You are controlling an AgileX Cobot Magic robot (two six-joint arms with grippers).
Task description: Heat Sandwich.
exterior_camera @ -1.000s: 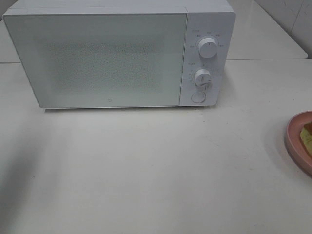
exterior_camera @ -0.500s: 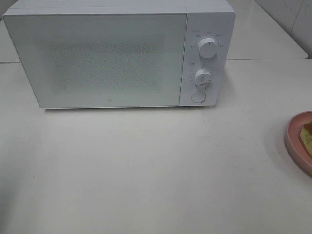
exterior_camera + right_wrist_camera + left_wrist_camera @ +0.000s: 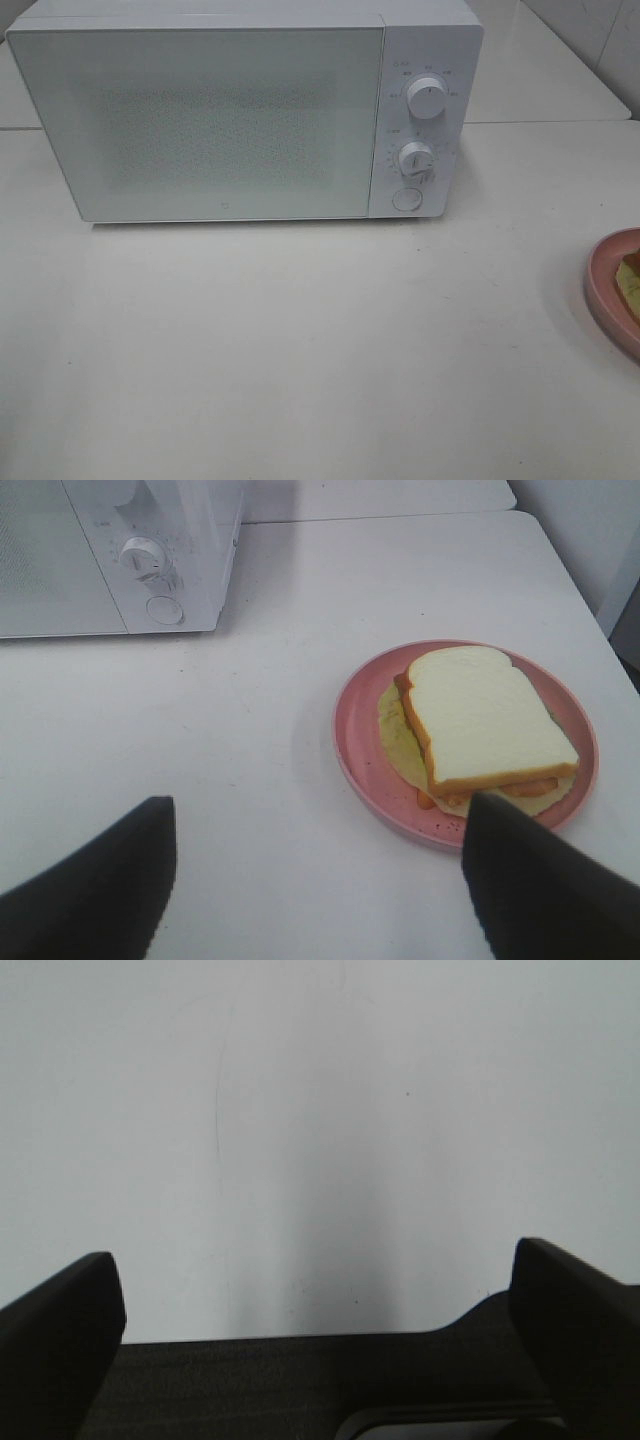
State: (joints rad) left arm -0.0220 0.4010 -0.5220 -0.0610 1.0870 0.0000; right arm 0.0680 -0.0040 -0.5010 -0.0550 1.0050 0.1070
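Barely begun: microwave (image 3: 245, 115) shut, sandwich (image 3: 485, 725) on its plate (image 3: 355, 735) right of it (both jaws released, empty).

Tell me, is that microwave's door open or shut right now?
Shut. The microwave has its door flush with the control panel in the high view, and the sandwich sits outside on the pink plate.

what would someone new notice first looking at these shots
The big white microwave fills the back of the table, door shut, two knobs and a round button stacked on its right panel. Next comes the pink plate at the table's right edge, carrying the sandwich. The right gripper hangs open nearby, empty.
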